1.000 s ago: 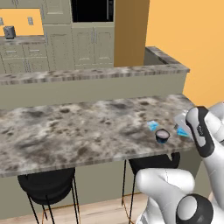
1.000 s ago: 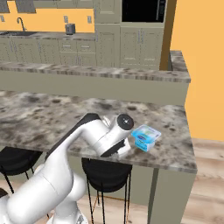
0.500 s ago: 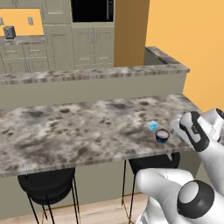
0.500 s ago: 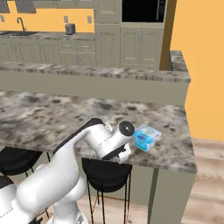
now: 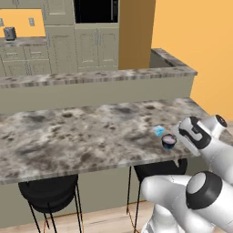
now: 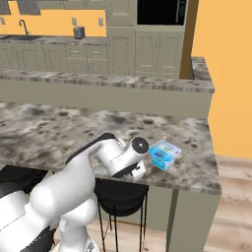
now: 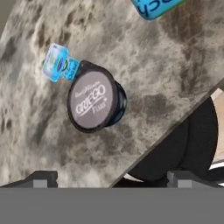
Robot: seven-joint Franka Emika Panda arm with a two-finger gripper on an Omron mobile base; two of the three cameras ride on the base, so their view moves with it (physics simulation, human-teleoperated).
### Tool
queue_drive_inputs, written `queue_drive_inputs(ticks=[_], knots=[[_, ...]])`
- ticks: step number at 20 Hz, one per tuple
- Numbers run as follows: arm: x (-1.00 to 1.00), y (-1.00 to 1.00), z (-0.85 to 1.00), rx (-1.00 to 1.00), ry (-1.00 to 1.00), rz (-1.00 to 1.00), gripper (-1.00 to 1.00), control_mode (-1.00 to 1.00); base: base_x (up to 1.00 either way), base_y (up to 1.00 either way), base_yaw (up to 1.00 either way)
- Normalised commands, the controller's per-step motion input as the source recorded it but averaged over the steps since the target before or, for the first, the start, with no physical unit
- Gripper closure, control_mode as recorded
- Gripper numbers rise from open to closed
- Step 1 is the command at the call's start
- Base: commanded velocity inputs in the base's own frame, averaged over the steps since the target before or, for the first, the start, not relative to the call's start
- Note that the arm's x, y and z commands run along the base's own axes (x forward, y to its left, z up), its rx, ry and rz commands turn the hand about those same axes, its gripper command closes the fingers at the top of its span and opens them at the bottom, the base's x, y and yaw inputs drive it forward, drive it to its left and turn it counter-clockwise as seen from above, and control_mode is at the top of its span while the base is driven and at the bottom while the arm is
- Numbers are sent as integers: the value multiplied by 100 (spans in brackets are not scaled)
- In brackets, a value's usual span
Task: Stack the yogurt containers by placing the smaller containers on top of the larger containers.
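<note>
— Where's the dark cup (image 7: 95,102) against the jaws?
— Ahead of the gripper (image 7: 111,177), which stands wide and empty above the counter (image 5: 68,132).
— What's by the cup?
— A small light-blue tub (image 7: 60,64) stands just off its far side; a larger light-blue tub (image 6: 164,153) lies apart.
— Room?
— The counter edge runs just beside the cup, a black stool (image 7: 192,140) below; bare stone beyond.

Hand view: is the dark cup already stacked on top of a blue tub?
No. The dark cup stands on the counter itself, with the small light-blue tub beside it.
</note>
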Motion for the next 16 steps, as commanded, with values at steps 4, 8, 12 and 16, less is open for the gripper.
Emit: queue_drive_inputs(ticks=[4, 8, 12, 16], knots=[[23, 1, -14, 0, 0, 0, -100, -100, 0, 0, 0], [22, 0, -12, 0, 0, 0, -100, -100, 0, 0, 0], [22, 0, -9, 0, 0, 0, -100, -100, 0, 0, 0], [22, 0, -2, 0, 0, 0, -100, -100, 0, 0, 0]])
